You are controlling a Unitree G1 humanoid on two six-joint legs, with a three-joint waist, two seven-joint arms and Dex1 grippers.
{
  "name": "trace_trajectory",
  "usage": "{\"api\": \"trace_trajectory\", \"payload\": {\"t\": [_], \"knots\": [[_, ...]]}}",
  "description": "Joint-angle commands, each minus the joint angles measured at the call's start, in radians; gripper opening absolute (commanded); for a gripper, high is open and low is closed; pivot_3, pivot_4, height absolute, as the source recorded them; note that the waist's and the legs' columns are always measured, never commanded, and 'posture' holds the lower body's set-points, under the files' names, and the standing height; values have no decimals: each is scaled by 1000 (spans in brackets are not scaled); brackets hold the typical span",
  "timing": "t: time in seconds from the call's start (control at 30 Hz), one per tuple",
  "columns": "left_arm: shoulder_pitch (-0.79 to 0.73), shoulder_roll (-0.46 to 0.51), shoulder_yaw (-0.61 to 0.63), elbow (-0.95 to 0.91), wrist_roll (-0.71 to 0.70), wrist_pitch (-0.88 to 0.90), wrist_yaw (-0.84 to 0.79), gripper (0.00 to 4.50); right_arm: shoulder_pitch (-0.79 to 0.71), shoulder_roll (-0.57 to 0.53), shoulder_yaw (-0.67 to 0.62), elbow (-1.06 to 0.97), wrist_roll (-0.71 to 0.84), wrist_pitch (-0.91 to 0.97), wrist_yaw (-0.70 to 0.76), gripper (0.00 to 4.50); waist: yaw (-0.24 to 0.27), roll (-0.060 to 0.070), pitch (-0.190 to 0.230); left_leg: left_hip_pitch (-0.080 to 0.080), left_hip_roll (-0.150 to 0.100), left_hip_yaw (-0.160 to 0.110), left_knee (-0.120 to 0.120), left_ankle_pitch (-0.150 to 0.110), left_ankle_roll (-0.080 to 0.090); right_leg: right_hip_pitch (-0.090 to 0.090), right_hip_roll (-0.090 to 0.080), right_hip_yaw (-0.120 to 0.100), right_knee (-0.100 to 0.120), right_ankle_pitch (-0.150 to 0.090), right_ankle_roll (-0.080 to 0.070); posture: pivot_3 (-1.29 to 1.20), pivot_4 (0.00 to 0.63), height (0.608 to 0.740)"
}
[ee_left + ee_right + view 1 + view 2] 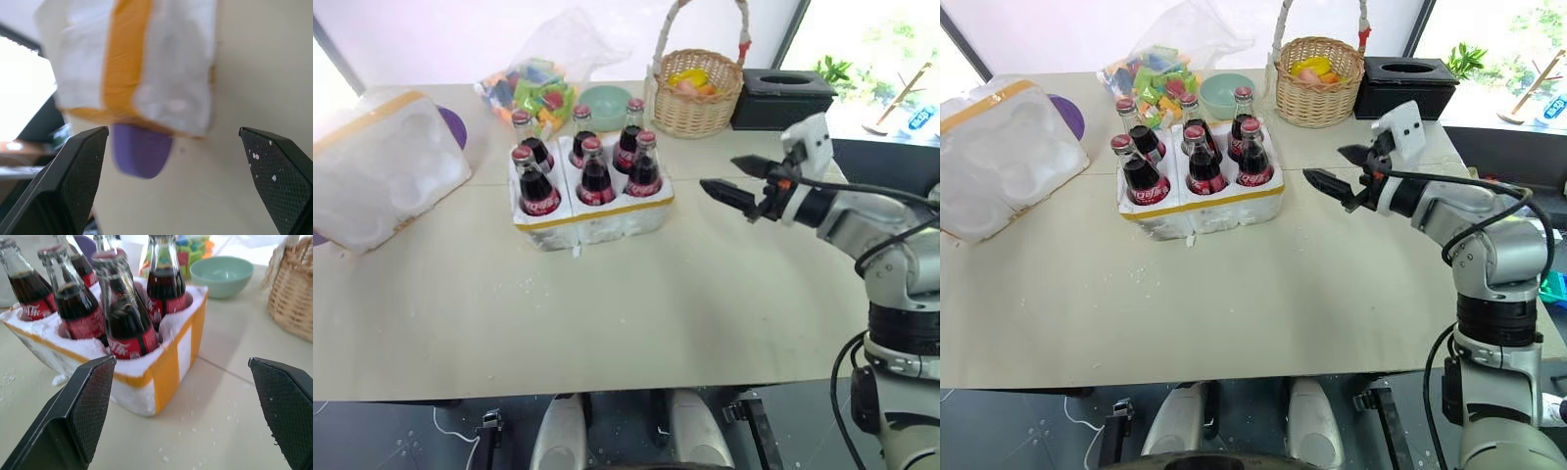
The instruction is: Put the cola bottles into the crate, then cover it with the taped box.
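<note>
Several cola bottles point(596, 176) with red caps stand upright in the wells of the crate point(597, 223), a low white foam tray with a yellow strip, at the middle of the table. The taped box point(382, 166) lies at the far left with its moulded hollows showing and a yellow band across it. My right gripper point(719, 173) hovers open to the right of the crate, pointing at it, nothing between its fingers. In the left wrist view my left gripper point(173, 132) is open and empty, facing the taped box point(146, 63) from a short distance.
Behind the crate are a green bowl point(604, 103), a plastic bag of colourful items point(533, 88), a wicker basket point(697, 93) and a black tissue box point(783, 98). A purple disc point(453, 125) lies partly under the taped box. Foam crumbs dot the table point(636, 313).
</note>
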State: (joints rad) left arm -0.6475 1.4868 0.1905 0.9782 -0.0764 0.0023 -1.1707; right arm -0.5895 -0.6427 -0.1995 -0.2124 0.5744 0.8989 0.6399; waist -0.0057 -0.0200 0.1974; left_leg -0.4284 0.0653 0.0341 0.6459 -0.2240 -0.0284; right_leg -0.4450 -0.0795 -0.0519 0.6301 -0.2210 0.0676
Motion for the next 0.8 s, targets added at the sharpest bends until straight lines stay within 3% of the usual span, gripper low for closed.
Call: {"api": "trace_trajectory", "payload": {"t": [0.03, 0.23, 0.57, 0.67, 0.8], "knots": [[-127, 18, -76, 119, 114, -66, 68, 4500, 13, -18, -64, -52, 29, 10, -25, 4432, -1, 0, 0, 0, 0, 0, 0, 0, 0, 0, 0, 0, 0, 0, 0, 0, 150, 740], [-308, -93, -188, 263, 242, -55, 125, 4500, 29, -15, -81, -43, 34, 6, -48, 4432, 1, 0, 0, 1, 0, 0, 1, 0, 0, 1, 0, 0, 2, 0, 1, 0, 150, 740], [-437, -249, -258, 354, 350, 15, 230, 4500, 55, -12, -106, -40, 35, 6, -101, 4432, 3, -2, 0, 1, 0, 0, 1, 0, 0, 1, 0, 0, 2, 1, 2, 0, 150, 740], [-460, -267, -276, 356, 369, 50, 157, 4500, 86, -6, -105, -72, 39, 11, -115, 4432, 13, -1, -1, 2, 0, 0, 2, 0, 0, 1, 0, 0, 2, 1, 2, 0, 150, 740], [-509, -273, -284, 342, 361, 105, -92, 4500, 130, 5, -101, -111, 43, 6, -131, 4432, 24, 1, -2, 2, 0, 0, 2, 0, 0, 2, 0, 0, 2, 0, 1, 0, 150, 740]]}}
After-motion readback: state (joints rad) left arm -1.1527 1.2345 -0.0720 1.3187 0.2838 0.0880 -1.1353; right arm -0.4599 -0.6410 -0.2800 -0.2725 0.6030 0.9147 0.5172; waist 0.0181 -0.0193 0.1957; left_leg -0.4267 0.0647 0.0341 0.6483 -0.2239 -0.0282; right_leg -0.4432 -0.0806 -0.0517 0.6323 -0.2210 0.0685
